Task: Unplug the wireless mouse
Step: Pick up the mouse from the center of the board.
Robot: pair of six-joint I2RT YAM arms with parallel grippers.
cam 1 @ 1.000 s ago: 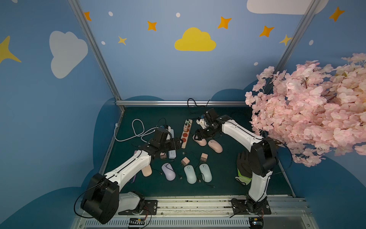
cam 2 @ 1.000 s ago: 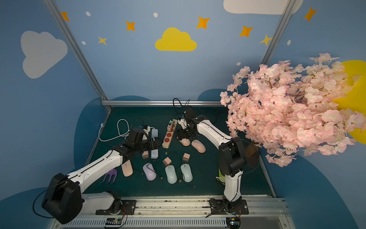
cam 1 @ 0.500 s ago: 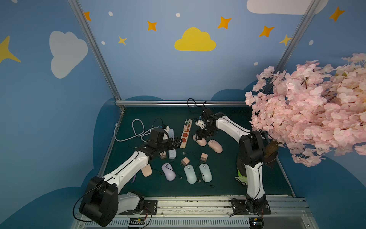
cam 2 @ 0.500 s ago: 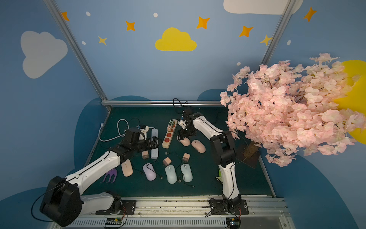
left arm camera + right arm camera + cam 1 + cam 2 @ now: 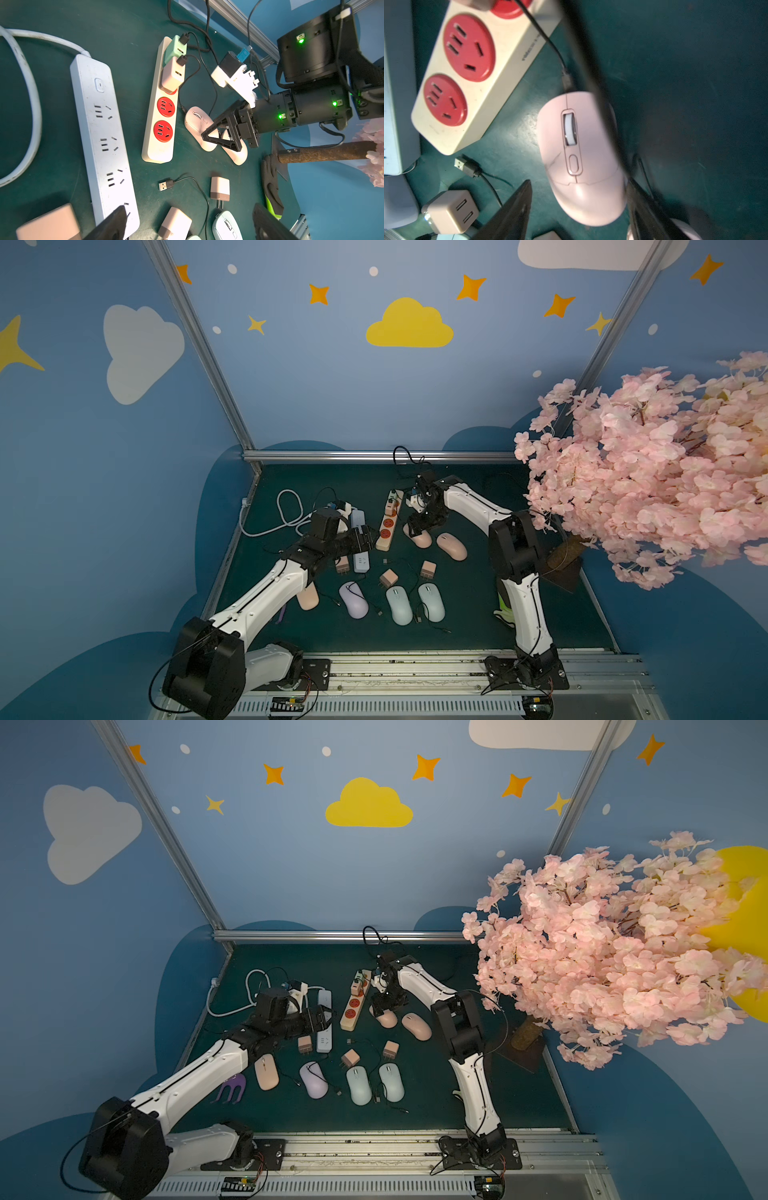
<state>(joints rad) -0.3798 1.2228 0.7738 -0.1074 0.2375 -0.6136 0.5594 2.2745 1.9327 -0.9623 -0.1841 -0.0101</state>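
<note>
Fingers of your right gripper stand spread, one either side of the pink mouse. A gap shows on one side; the other is too blurred to call contact. Left gripper: fingers wide apart, nothing between them, above the white power strip.

Mouse: pale pink, smooth, whitish scroll wheel with an oval button behind it. It lies flat on the green mat, just beside the beige strip with red sockets. Black plug sits in its nose.

Right wrist view gives you the wheel and plug close up, but cuts off the cable's far end. Left wrist view picks that up: the cable runs to the pink charger on the beige strip, with a green charger next to it. It also shows a second pink mouse close alongside the first. In both top views your right gripper hides only part of the pink mouse, and the plug is too small to make out.
</note>
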